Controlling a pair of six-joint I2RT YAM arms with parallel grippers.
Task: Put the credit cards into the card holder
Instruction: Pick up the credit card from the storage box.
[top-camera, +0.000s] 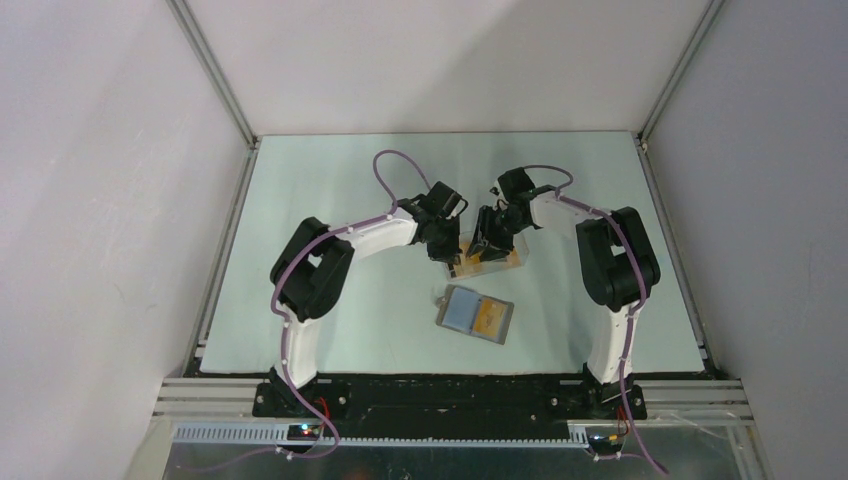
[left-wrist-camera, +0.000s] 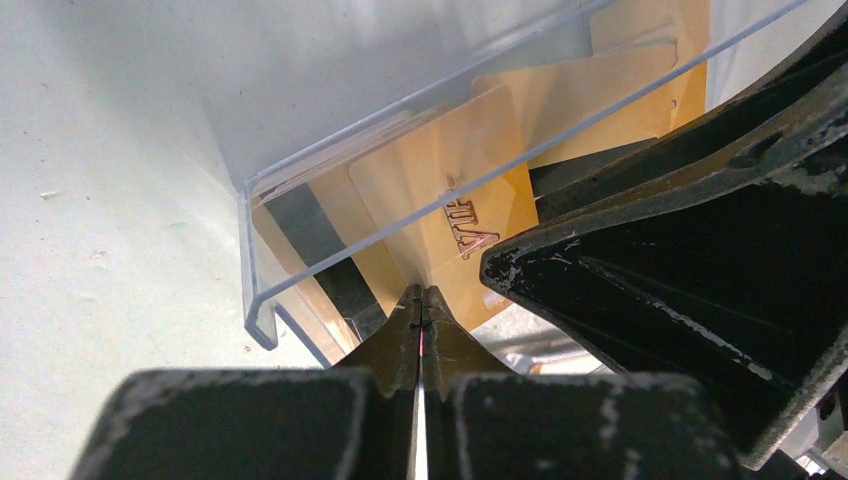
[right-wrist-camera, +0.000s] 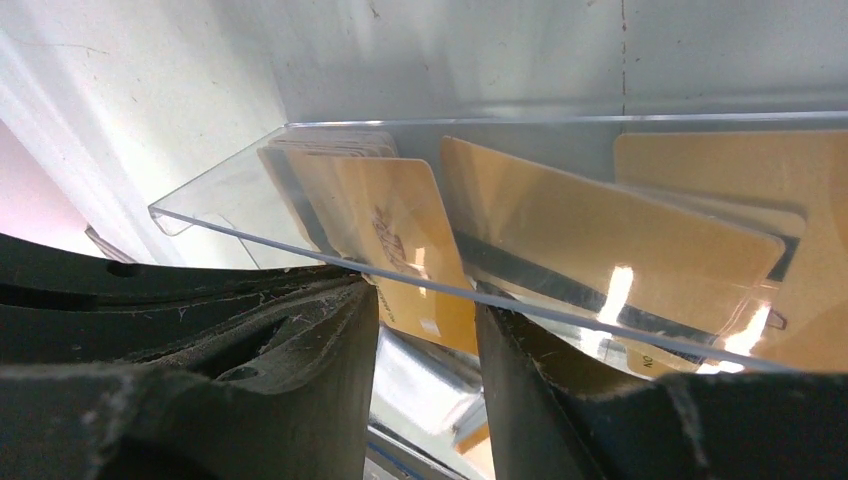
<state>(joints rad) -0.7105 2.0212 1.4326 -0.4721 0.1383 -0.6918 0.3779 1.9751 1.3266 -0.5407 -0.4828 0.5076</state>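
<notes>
Several orange-gold credit cards (left-wrist-camera: 440, 200) stand in a clear plastic box (left-wrist-camera: 258, 310) at the table's middle (top-camera: 505, 262). My left gripper (left-wrist-camera: 422, 292) is shut, its tips against the box's near side by a lettered card; I cannot tell if it pinches anything. It sits at the box's left end (top-camera: 447, 252). My right gripper (right-wrist-camera: 425, 300) is open at the box (top-camera: 488, 245), a finger on each side of a lettered card (right-wrist-camera: 400, 240), with a gap. The card holder (top-camera: 460, 308) lies open nearer the arms, an orange card (top-camera: 489, 319) on its right half.
The clear box's thin top edge (right-wrist-camera: 560, 315) crosses in front of both right fingers. My right gripper's black finger (left-wrist-camera: 700, 250) fills the right of the left wrist view, close to my left gripper. Grey walls and metal rails (top-camera: 225, 240) bound the pale table.
</notes>
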